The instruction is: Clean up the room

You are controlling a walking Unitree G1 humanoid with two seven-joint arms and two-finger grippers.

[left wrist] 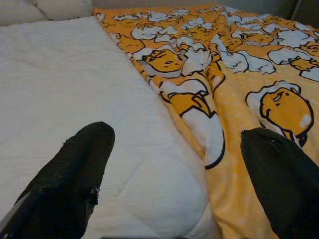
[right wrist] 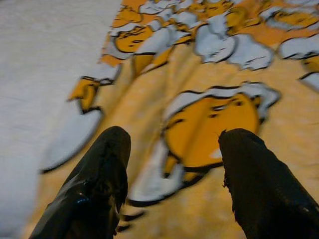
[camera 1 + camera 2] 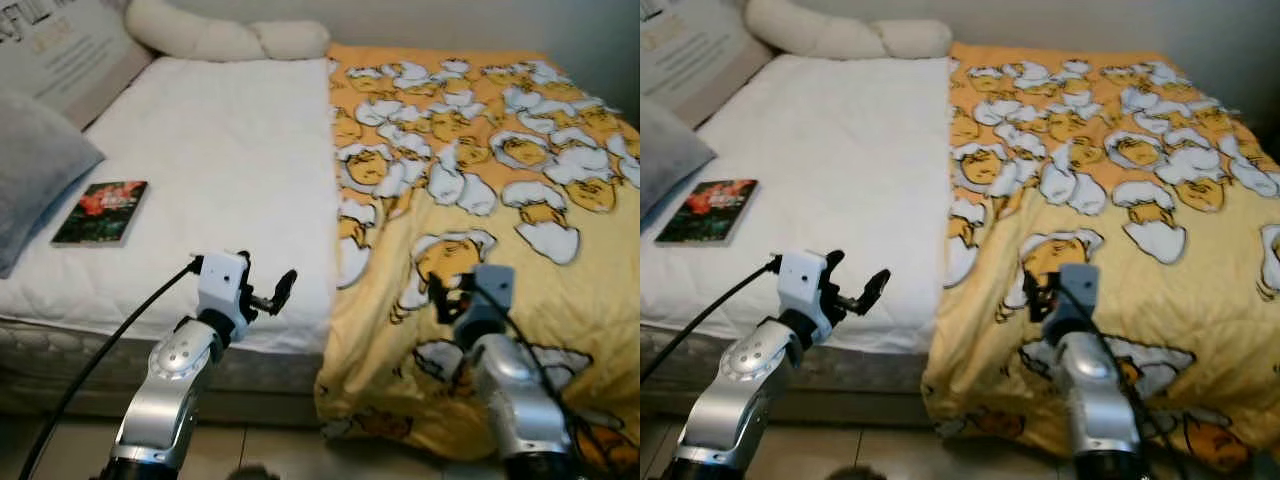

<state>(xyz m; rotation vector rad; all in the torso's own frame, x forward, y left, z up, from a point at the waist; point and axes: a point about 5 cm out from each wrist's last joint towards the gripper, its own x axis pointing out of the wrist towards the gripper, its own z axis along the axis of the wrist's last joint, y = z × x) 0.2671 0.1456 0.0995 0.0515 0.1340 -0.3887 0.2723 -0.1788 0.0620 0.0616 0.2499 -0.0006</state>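
Blanket point(image 3: 500, 170) in yellow print covers the bed's point(image 3: 220, 150) half ahead of the right end effector point(image 2: 172, 164), fingers apart, while the left end effector point(image 1: 174, 174), also apart, is over the white mattress.

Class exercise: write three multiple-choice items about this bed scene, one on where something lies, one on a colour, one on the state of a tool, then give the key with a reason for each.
1. Where does the book lie?
A. on the white mattress, on the robot's left
B. on the blanket
C. on the floor

2. What is the blanket's ground colour?
A. blue
B. yellow-orange
C. green

3. How is the left tool?
A. shut on the blanket
B. shut on the book
C. open, holding nothing

Key: 1 A, the book rests on the mattress near a grey pillow. 2 B, the blanket is yellow-orange with egg cartoons. 3 C, the left tool has fingers apart over the white mattress.
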